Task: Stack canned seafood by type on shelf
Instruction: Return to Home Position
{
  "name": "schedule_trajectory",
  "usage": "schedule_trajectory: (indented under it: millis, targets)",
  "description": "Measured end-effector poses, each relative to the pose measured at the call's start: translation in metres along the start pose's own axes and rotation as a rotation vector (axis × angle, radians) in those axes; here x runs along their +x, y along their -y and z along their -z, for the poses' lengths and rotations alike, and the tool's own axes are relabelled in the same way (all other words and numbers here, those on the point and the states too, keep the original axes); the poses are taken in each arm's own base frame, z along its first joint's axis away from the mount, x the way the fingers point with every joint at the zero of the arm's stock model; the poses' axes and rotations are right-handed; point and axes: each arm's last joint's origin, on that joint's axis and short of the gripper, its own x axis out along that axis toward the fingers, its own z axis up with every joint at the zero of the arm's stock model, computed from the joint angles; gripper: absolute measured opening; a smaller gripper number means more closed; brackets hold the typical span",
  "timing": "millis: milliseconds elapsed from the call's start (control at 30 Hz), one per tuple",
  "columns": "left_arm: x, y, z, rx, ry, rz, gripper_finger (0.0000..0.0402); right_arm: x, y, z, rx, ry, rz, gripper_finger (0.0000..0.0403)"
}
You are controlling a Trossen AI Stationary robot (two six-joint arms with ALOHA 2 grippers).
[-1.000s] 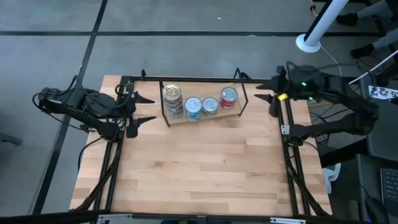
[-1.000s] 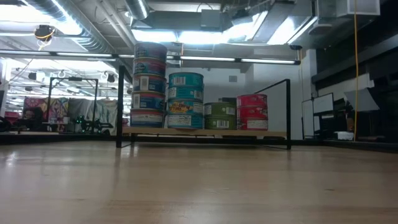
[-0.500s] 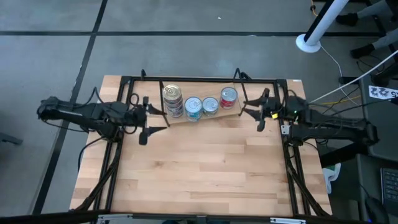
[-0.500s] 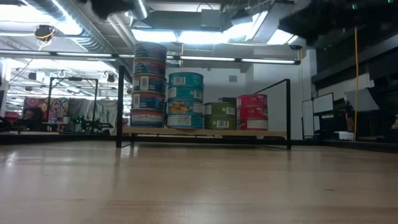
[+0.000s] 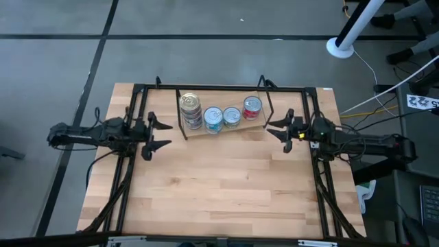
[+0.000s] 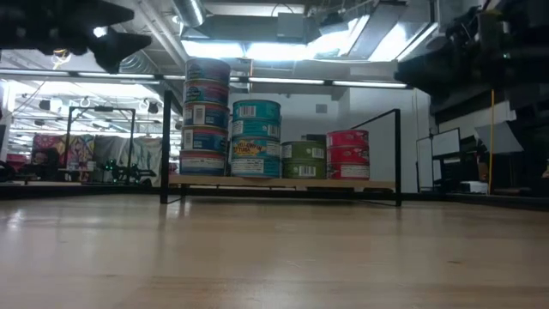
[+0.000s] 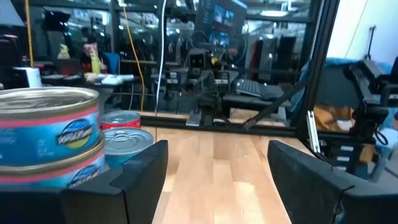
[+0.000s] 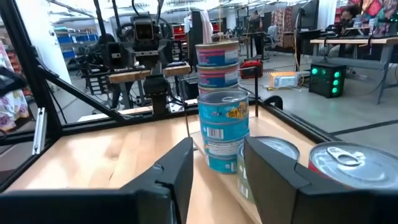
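Noted L gripper [image 5: 169, 134], R gripper [image 5: 270, 129] flanking shelf [image 6: 283, 183], jaws released, empty. Cd clip it retracting, toppling tall stack [image 6: 206, 120].

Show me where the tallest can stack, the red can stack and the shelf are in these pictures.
tallest can stack [image 6: 205, 116], low view, label of a middle can.
red can stack [image 6: 347, 154], low view, side, halfway up.
shelf [image 6: 377, 184], low view, front edge of the wooden board.
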Motion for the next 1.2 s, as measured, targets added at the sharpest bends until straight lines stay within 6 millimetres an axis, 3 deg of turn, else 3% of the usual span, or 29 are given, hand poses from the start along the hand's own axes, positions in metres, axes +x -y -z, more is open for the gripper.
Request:
schedule_trajectory:
  millis: [233,700,933,1200]
  targets:
    - [-0.02,-0.003,0.01,0.008,0.066,0.001,0.0272,-0.012,0.0,0.008,0.013,0.031,-0.003,0.014]
    - [-0.017,-0.004,0.02,0.03,0.044,-0.007,0.0272,-0.039,0.0,0.009,0.012,0.043,0.04,0.014]
    - [-0.01,-0.005,0.045,0.016,0.061,-0.007,0.0272,-0.041,-0.001,0.007,0.016,0.06,0.038,0.014]
    - [-0.01,-0.007,0.045,0.024,0.054,-0.041,0.0272,-0.038,-0.001,0.02,0.044,0.115,-0.011,0.014]
